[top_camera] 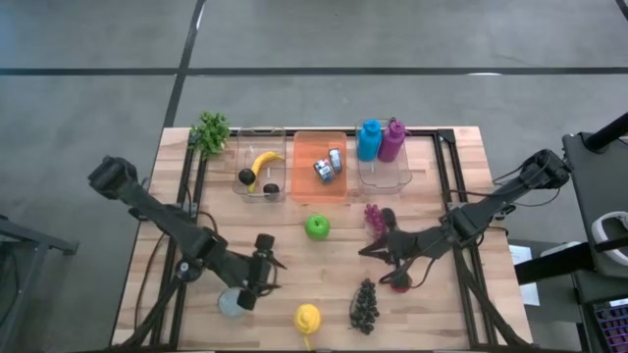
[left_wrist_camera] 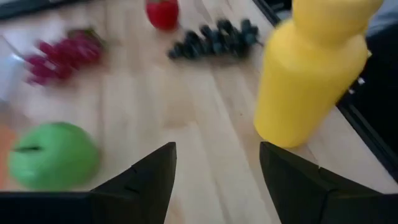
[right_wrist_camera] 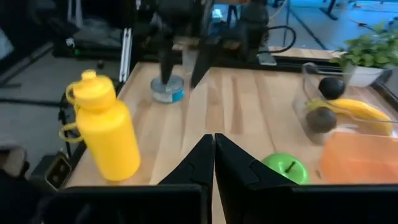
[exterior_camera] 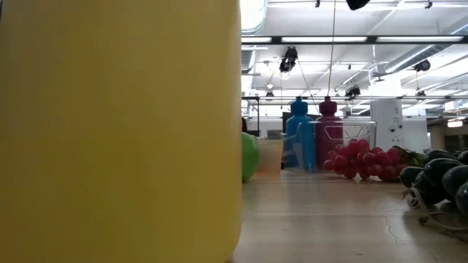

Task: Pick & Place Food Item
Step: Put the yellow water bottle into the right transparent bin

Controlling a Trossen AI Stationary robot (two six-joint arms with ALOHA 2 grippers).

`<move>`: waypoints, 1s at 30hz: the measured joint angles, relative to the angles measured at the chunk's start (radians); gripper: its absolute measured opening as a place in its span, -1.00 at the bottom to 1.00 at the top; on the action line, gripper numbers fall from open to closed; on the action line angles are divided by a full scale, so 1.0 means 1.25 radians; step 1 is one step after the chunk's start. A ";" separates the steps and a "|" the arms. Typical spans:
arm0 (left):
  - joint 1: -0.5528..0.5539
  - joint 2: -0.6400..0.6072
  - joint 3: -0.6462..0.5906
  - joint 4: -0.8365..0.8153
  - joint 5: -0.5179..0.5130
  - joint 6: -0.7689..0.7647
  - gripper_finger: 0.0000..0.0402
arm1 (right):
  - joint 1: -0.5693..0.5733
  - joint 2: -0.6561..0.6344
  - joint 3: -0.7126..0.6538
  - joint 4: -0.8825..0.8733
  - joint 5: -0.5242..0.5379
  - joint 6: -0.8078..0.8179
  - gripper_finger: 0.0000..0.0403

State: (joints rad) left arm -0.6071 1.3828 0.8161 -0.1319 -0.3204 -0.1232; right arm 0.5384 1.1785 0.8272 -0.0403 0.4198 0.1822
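A green apple [top_camera: 316, 226] lies mid-table, with red grapes [top_camera: 374, 217] to its right and dark grapes [top_camera: 364, 305] nearer the front edge. A yellow bottle [top_camera: 307, 319] stands at the front. My left gripper [top_camera: 263, 273] hangs open above the front left of the table, over and just beside a small round tin [top_camera: 233, 302]. In its wrist view the fingers [left_wrist_camera: 149, 171] have bare wood between them. My right gripper [top_camera: 368, 250] is shut and holds nothing. It hovers right of the apple and points toward the table's left.
Along the far edge stand a clear bin [top_camera: 260, 176] with a banana and dark fruits, an orange bin [top_camera: 319, 167] with cans, and a clear bin [top_camera: 384, 169] with blue and magenta bottles. A plant [top_camera: 209, 130] sits at the far left. A red item [top_camera: 399, 285] lies below my right arm.
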 joint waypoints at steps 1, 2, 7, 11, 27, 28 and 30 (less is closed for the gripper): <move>0.000 -0.016 -0.004 -0.002 -0.009 0.012 0.16 | 0.000 0.014 0.004 0.006 -0.012 -0.006 -0.96; 0.000 -0.027 -0.008 0.000 -0.017 0.022 0.16 | 0.000 0.031 0.013 0.014 -0.025 -0.015 -0.96; 0.000 -0.054 -0.018 0.000 -0.031 0.037 0.14 | 0.007 0.121 0.081 0.015 -0.053 -0.052 -0.96; 0.000 -0.055 -0.019 0.000 -0.031 0.040 0.15 | 0.009 0.193 0.147 0.012 -0.097 -0.111 -0.96; -0.002 -0.078 -0.019 0.000 -0.031 0.097 0.14 | 0.009 0.393 0.386 -0.046 -0.279 -0.228 -0.96; -0.002 -0.078 -0.019 -0.001 -0.031 0.100 0.14 | 0.008 0.397 0.395 -0.051 -0.280 -0.221 -0.96; -0.002 -0.078 -0.019 0.000 -0.031 0.100 0.14 | 0.006 0.406 0.411 -0.059 -0.271 -0.210 -0.96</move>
State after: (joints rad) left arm -0.6098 1.2858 0.7925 -0.1317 -0.3588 0.0018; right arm 0.5455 1.6861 1.3411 -0.1146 0.0814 -0.0809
